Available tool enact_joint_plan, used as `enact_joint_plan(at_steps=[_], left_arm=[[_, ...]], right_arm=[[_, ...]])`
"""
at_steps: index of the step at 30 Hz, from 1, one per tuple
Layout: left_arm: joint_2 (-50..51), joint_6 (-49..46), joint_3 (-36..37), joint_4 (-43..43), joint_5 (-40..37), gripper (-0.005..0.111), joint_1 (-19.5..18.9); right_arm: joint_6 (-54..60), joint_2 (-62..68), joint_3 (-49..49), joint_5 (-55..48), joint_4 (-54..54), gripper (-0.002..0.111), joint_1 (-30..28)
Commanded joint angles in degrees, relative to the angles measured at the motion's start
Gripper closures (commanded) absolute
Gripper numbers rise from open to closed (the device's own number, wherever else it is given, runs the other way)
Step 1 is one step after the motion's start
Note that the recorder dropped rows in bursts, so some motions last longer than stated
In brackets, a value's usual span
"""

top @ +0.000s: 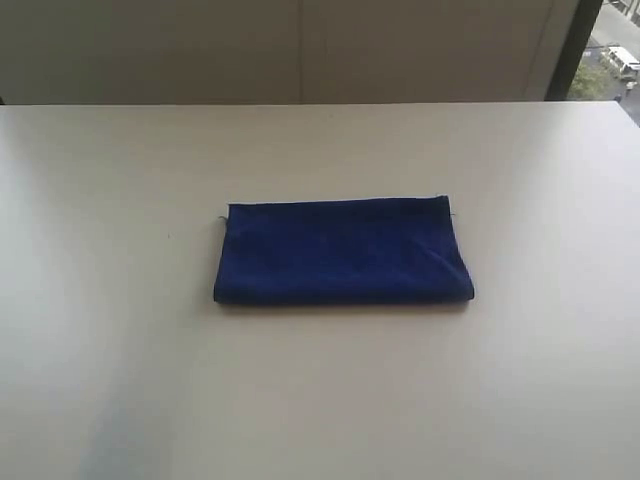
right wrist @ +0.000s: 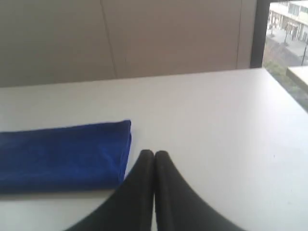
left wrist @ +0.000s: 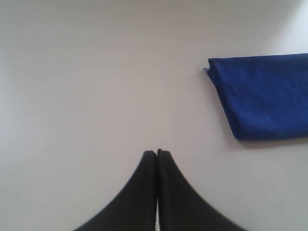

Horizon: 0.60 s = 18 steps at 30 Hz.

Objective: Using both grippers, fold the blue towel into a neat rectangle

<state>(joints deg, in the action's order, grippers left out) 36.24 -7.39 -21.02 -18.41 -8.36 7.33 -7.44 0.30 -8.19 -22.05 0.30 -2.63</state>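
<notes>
The blue towel (top: 342, 251) lies folded into a flat rectangle in the middle of the white table (top: 320, 400). Neither arm shows in the exterior view. In the left wrist view my left gripper (left wrist: 157, 153) is shut with nothing between its fingers, well apart from the blue towel (left wrist: 262, 96). In the right wrist view my right gripper (right wrist: 154, 154) is shut and empty, well above and away from the blue towel (right wrist: 62, 154) without holding it.
A beige wall (top: 300, 50) runs behind the table's far edge. A window (top: 610, 50) with a dark frame is at the back right.
</notes>
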Motion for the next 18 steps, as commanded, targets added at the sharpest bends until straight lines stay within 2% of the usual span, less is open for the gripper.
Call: enact_joint_plan(at_steps=[1, 5, 15, 18], left_arm=[[-0.2, -0.1, 0.4, -0.8, -0.1, 0.107, 0.2], [-0.2, -0.1, 0.4, -0.8, -0.1, 0.107, 0.2], [-0.2, -0.2, 0.4, -0.8, -0.2, 0.107, 0.2], [-0.2, -0.2, 0.4, -0.8, -0.2, 0.107, 0.2]], right_arm=[[-0.2, -0.3, 4.1, -0.8, 0.1, 0.108, 0.3], [-0.2, -0.3, 8.2, -0.8, 0.1, 0.108, 0.3], [-0.4, -0.3, 8.2, 2.4, 0.1, 0.108, 0.3], [-0.3, -0.3, 8.2, 2.4, -4.2, 0.108, 0.3]])
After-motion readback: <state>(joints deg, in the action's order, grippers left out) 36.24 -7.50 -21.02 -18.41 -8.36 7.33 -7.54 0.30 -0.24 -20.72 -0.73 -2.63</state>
